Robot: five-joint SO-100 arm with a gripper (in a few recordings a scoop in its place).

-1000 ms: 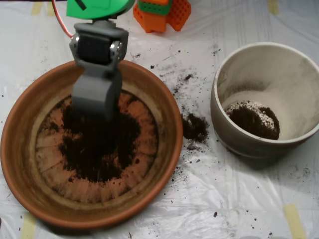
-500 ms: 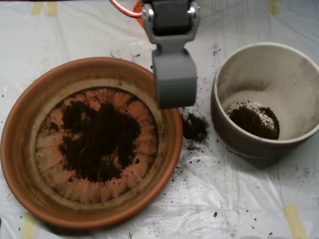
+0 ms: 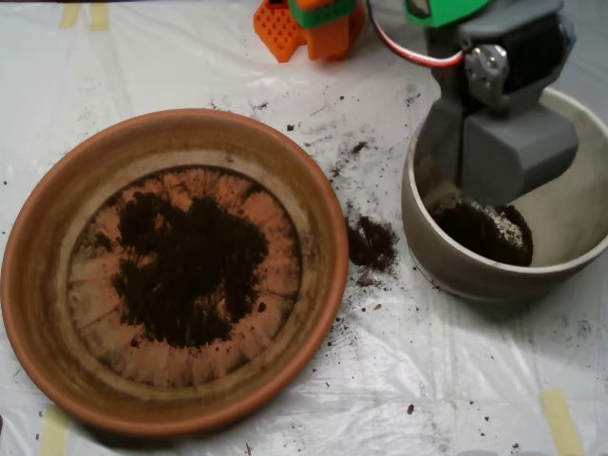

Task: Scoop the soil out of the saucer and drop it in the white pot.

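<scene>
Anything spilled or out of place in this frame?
Yes: a clump of soil lies on the plastic sheet between the saucer and the white pot, with specks scattered around, outside either vessel.

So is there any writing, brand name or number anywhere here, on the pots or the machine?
None can be read.
The saucer, the white pot and the grey gripper carry no lettering.
The orange and green blocks at the top edge and the tape strips on the plastic sheet show no marks either.
</scene>
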